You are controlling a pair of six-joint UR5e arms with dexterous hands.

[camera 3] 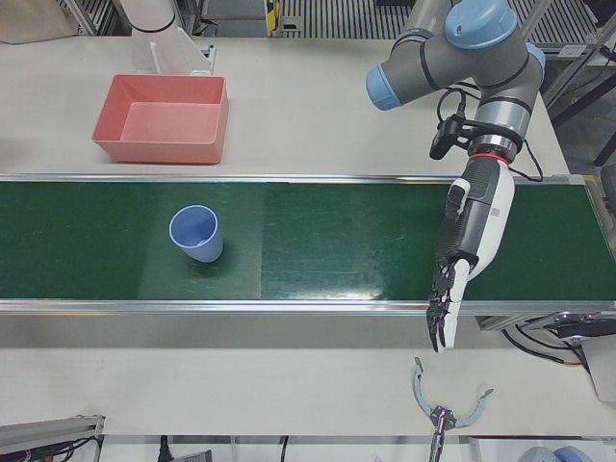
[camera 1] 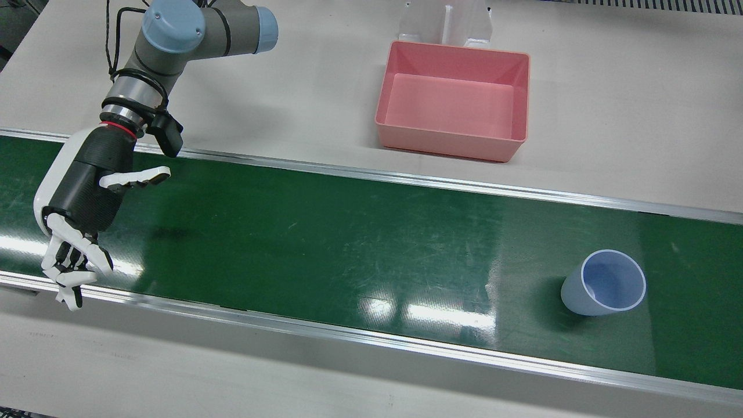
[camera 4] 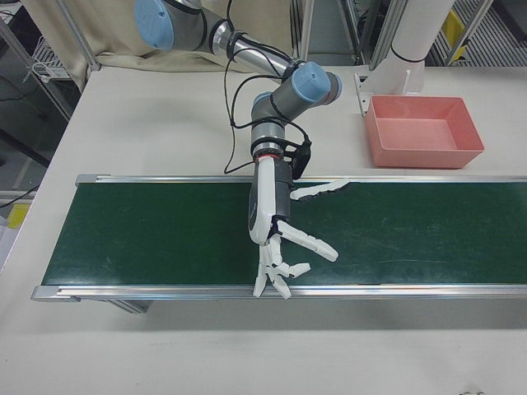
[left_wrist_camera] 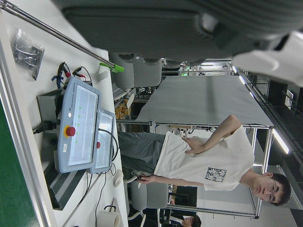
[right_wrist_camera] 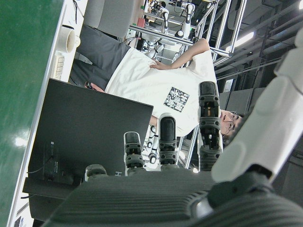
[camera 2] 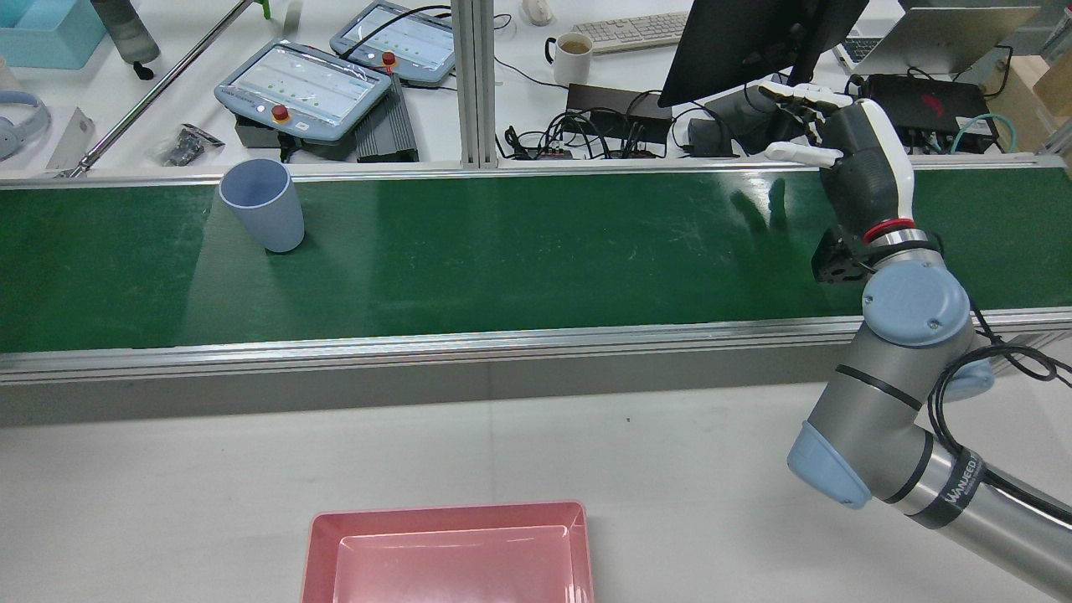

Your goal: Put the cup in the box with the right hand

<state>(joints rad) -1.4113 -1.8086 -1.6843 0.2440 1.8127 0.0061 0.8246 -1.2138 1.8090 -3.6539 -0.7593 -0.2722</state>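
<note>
A pale blue cup [camera 1: 603, 283] stands upright on the green belt [camera 1: 348, 249], also seen in the rear view as the cup [camera 2: 261, 205] and in the left-front view as the cup [camera 3: 196, 234]. The empty pink box [camera 1: 453, 142] sits on the white table beyond the belt, about level with the cup; box [camera 2: 322, 544], box [camera 3: 159, 149], box [camera 4: 424, 155]. My right hand [camera 1: 81, 220] hangs open over the belt's other end, far from the cup; right hand [camera 2: 846, 142], right hand [camera 4: 276, 222]. My left hand [camera 3: 467, 241] is open over the belt, well to the cup's other side.
Two teach pendants [camera 2: 301, 92], a monitor [camera 2: 754, 42], cables and a mug [camera 2: 574, 46] crowd the desk past the belt's far rail. A white pedestal [camera 1: 447, 20] stands behind the box. A person [left_wrist_camera: 199, 161] stands beyond the desk.
</note>
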